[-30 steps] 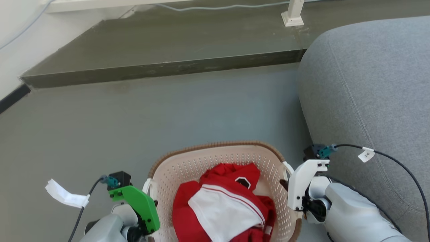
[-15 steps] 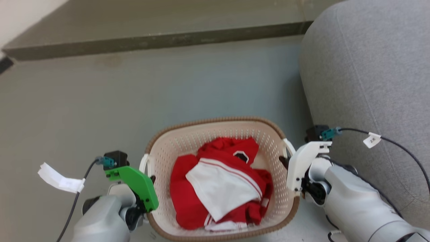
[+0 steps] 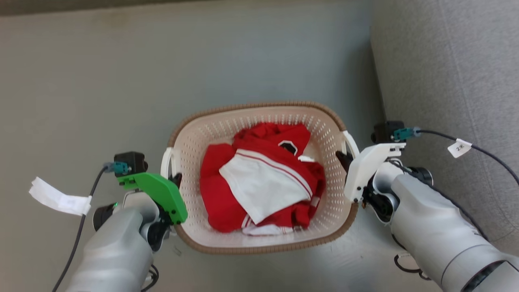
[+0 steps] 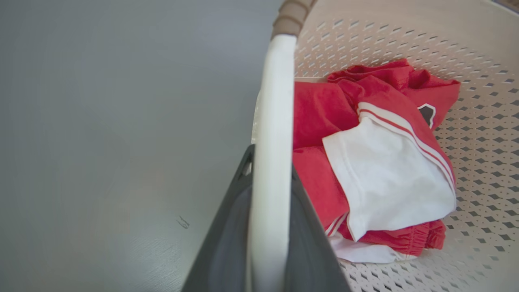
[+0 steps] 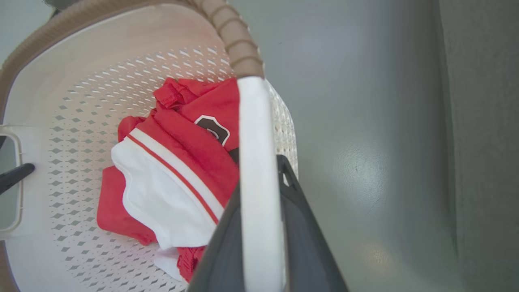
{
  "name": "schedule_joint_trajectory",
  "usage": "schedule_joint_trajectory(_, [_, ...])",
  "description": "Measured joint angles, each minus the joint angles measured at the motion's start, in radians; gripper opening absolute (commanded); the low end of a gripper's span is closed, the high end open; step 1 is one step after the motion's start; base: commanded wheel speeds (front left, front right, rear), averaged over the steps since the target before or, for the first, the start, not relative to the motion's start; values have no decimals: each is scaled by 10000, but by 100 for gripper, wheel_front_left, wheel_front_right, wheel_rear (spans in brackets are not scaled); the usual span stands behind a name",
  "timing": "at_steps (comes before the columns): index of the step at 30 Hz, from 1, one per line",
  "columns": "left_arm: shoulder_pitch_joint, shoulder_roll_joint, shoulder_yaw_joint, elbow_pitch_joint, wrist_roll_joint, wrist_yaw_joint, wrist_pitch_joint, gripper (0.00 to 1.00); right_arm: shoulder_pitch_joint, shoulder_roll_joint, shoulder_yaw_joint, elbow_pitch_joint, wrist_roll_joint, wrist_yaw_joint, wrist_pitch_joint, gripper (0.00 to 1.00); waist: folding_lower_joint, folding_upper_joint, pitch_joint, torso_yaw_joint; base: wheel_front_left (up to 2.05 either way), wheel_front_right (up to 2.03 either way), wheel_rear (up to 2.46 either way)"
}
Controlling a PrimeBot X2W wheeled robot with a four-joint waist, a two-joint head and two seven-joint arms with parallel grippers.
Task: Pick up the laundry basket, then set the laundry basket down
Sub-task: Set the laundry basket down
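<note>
laundry basket (image 3: 259,106): between our two arms, over the grey floor (image 3: 101,81) and just beside the grey sofa (image 3: 446,61); red and white clothes (image 3: 263,178) are heaped inside; we cannot tell whether its base rests on the floor or hangs clear of it
left gripper (image 3: 176,180): fingers closed narrowly on the left handle (image 4: 271,162); the white bar runs between them
right gripper (image 3: 344,159): likewise clamped on the right handle (image 5: 259,182); the thin bar is pinched between both fingers
slip risk: the handles look smooth and thin; we judge either could slide along the fingers if one arm outpaces the other
tilt risk: uneven heights would tip the basket; the clothes could spill
sofa risk: our right forearm sits near the cushion; drifting rightwards could snag the cable (image 3: 434,133)
</note>
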Motion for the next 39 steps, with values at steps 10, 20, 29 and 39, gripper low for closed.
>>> schedule_joint_trajectory(10, [-716,59,19,-75,205,-2,-723,0,-639,-71,25,-82,-127,2,-802,0,2,0,1277,30,0,0,0])
schedule_joint_trajectory(20, [-1377,132,159,-92,274,-6,-1335,0,-1125,-69,-13,-169,-127,12,-1538,0,2,0,2531,40,0,0,0])
schedule_joint_trajectory(29, [-1948,184,150,-63,453,-6,-1551,0,-1637,-69,-12,-169,-125,12,-1779,0,1,0,3782,57,0,0,0])
schedule_joint_trajectory(39, [-2335,205,52,-17,541,-6,-1722,0,-1882,-65,-63,-165,-42,10,-2027,0,1,0,4709,97,0,0,0])
